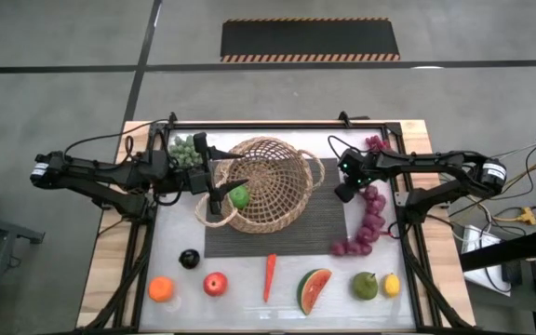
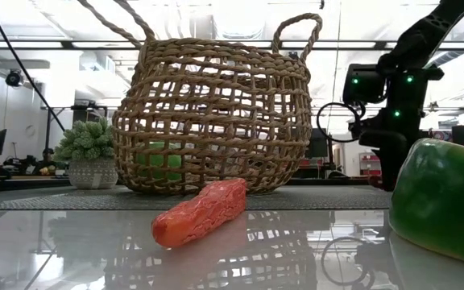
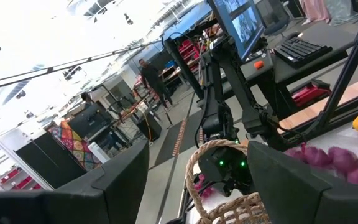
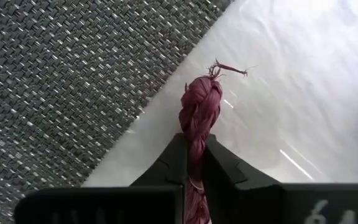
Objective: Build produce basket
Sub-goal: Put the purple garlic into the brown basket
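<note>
Right pincer [image 4: 194, 163] is pinching red onion string [image 1: 368, 219] by its stem for basket [image 1: 263, 186]; left pincer [image 1: 220, 179] is gaping wide over the rim.

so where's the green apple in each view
high view: green apple inside the basket, near its left wall, by the left gripper.
low view: green apple seen through the basket weave, lower left.
left wrist view: not in it; only the basket rim.
right wrist view: not in it.
shared landmark: the basket.
</note>
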Controlling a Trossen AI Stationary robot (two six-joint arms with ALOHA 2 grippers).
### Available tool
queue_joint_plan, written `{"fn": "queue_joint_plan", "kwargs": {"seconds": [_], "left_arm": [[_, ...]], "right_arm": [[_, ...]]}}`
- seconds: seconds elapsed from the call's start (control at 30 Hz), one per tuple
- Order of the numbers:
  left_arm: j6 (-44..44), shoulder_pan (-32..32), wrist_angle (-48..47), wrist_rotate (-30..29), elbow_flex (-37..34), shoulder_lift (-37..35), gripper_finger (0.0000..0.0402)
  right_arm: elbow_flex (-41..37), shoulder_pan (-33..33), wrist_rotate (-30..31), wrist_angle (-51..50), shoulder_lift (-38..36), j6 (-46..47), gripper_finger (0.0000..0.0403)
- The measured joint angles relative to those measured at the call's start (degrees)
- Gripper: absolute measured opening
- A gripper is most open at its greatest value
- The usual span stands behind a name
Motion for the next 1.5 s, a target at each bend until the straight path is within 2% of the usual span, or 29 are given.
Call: {"fn": "queue_joint_plan", "kwargs": {"seconds": [0.13,0.33,0.63,0.87,1.07,1.33,1.5], "left_arm": [[-0.1,0.0,0.0,0.0,0.0,0.0,0.0254],[-0.4,0.0,0.0,0.0,0.0,0.0,0.0254],[-0.5,0.0,0.6,0.0,0.0,0.0,0.0254],[-0.5,0.0,1.5,0.0,-0.1,0.3,0.0254],[-0.5,0.0,1.7,0.0,-0.1,1.0,0.0254],[0.1,0.0,8.9,0.0,0.3,1.0,0.0254],[-0.3,0.0,8.9,-0.1,-0.1,0.4,0.0254]], "right_arm": [[1.2,0.0,0.5,-2.0,-1.0,-1.2,0.0018],[7.3,0.0,0.8,-6.8,-5.9,-2.2,0.0015],[21.9,0.0,0.6,-12.1,-17.7,-5.4,0.0014],[32.1,0.0,0.6,-12.5,-22.4,-7.0,0.0013],[40.0,0.0,0.5,-12.6,-22.4,-9.6,0.0013],[57.6,0.0,0.9,-12.0,-17.7,-14.0,0.0013],[66.3,0.0,2.5,-12.3,-14.1,-18.4,0.0013]]}}
